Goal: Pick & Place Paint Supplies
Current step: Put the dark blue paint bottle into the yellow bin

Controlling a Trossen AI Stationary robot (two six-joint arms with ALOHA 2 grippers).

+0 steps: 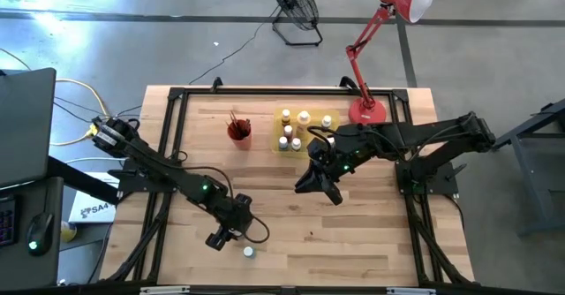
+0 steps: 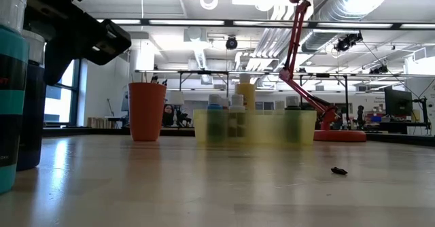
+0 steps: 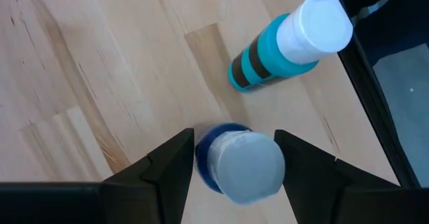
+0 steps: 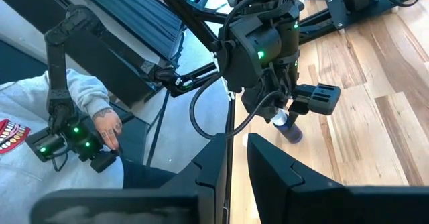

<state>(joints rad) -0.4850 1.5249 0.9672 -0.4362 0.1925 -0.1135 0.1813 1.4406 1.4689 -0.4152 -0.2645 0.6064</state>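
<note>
A dark blue bottle (image 3: 241,167) with a pale cap stands near the table's near edge, between the fingers of my left gripper (image 3: 233,135), which is part open around it. Beside it stands a teal bottle (image 3: 281,46) with dark bands and a white cap, untouched on its base (image 1: 248,252). Several more capped bottles stand in the yellow tray (image 1: 275,145) at the far middle. Thin brushes (image 1: 235,118) stick out of the red cup (image 1: 238,133) to the tray's left. My right gripper (image 1: 318,185) hangs raised over the table's middle, fingers nearly together, holding nothing. My left gripper has the blue bottle's upper part (image 3: 204,163), at and just below the cap, between its two open fingers, one on each side. The fingers come slanting down from above. The bottle stands about upright with its base on the table (image 2: 30,162).
A red desk lamp (image 1: 369,109) stands on the table's far right, next to the tray. A small dark speck (image 2: 338,170) lies on the bare wood. Past the table's near edge, a person's hand (image 4: 104,127) rests on a small control arm.
</note>
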